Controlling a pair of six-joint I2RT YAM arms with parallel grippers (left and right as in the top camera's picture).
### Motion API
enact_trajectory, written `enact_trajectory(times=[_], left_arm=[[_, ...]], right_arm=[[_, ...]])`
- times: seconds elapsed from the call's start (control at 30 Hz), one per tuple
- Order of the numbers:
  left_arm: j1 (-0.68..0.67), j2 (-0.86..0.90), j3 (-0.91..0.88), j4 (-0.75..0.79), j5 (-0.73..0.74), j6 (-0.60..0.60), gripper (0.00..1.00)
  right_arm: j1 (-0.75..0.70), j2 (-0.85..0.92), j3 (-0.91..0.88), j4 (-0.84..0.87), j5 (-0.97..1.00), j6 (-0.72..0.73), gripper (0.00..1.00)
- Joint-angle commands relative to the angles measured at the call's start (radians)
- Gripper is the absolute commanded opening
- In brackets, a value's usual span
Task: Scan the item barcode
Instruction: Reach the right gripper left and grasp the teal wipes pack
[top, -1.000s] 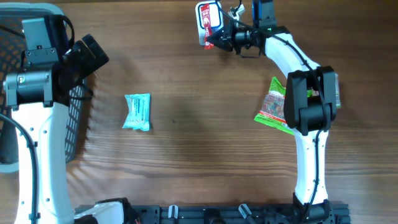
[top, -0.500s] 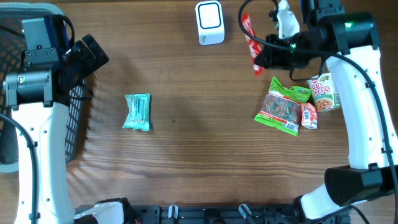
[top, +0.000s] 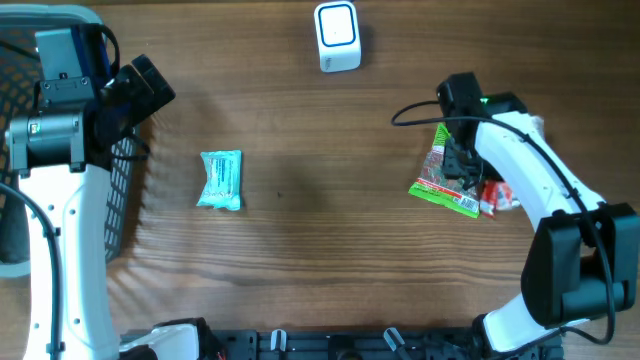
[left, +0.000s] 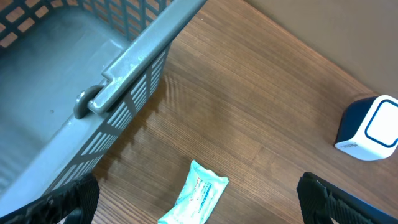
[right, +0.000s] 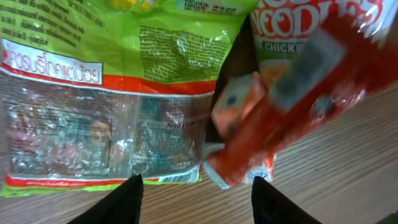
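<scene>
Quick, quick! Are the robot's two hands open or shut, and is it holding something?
The left gripper is open, holding nothing.
The right gripper is open, gripping nothing; the red packet is loose just ahead of it.

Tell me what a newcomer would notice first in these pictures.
The right tool hangs open over a green packet and a blurred red packet on the right. A lone teal packet lies left of centre, and a white scanner stands at the far edge.
</scene>
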Motion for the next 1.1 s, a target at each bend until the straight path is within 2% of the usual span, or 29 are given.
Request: enact_trajectory(times=[0.0, 0.1, 0.17, 0.2, 0.27, 0.43, 0.53, 0.63, 0.67, 0.7, 0.77, 0.9, 0.93, 0.97, 1.0, 1.03, 1.07], left_arm=[[0.006, -0.007, 0.009, 0.001, 0.002, 0.008, 1.0], [0.006, -0.007, 0.009, 0.001, 0.001, 0.008, 1.0], [0.006, -0.007, 0.009, 0.002, 0.002, 0.008, 1.0], [0.006, -0.007, 0.009, 0.001, 0.002, 0.008, 1.0], [0.006, -0.007, 0.009, 0.001, 0.001, 0.008, 1.0], [0.006, -0.007, 0.009, 0.001, 0.002, 0.008, 1.0], [0.006, -0.007, 0.009, 0.001, 0.001, 0.008, 1.0], [0.006, -0.007, 0.009, 0.001, 0.002, 0.008, 1.0], [0.006, -0.007, 0.009, 0.001, 0.002, 0.008, 1.0], [0.006, -0.007, 0.009, 0.001, 0.001, 0.008, 1.0], [0.006, -0.007, 0.009, 0.001, 0.002, 0.008, 1.0], [0.006, -0.007, 0.009, 0.001, 0.001, 0.008, 1.0], [0.006, -0.007, 0.009, 0.001, 0.002, 0.008, 1.0], [0.006, -0.007, 0.009, 0.001, 0.002, 0.008, 1.0], [0.006, -0.007, 0.009, 0.001, 0.002, 0.008, 1.0], [0.006, -0.007, 0.009, 0.001, 0.001, 0.008, 1.0], [0.006, -0.007, 0.009, 0.001, 0.002, 0.008, 1.0]], right_arm=[[0.016, -0.008, 0.101, 0.005, -0.138, -0.058, 0.57], [0.098, -0.013, 0.244, 0.073, -0.53, -0.153, 0.65], [0.192, -0.012, 0.249, 0.231, -0.77, -0.126, 0.66], [0.257, -0.006, 0.238, 0.336, -0.821, -0.083, 0.67], [0.416, 0.037, 0.229, 0.531, -0.791, 0.004, 0.66], [0.712, 0.261, 0.229, 0.803, -0.561, 0.021, 0.67], [0.822, 0.412, 0.229, 0.934, -0.482, 0.021, 0.66], [0.856, 0.476, 0.229, 0.952, -0.409, 0.022, 0.65], [0.856, 0.476, 0.229, 0.941, -0.41, 0.026, 0.5], [0.854, 0.47, 0.229, 0.928, -0.41, 0.028, 0.24], [0.845, 0.447, 0.229, 0.89, -0.409, 0.045, 0.04], [0.792, 0.362, 0.229, 0.786, -0.41, 0.051, 0.04], [0.781, 0.344, 0.229, 0.779, -0.424, 0.051, 0.1], [0.777, 0.338, 0.229, 0.821, -0.464, 0.051, 0.51], [0.777, 0.338, 0.229, 0.872, -0.475, 0.072, 0.84], [0.777, 0.339, 0.229, 0.926, -0.446, 0.134, 0.94], [0.777, 0.339, 0.229, 0.963, -0.391, 0.198, 0.95]])
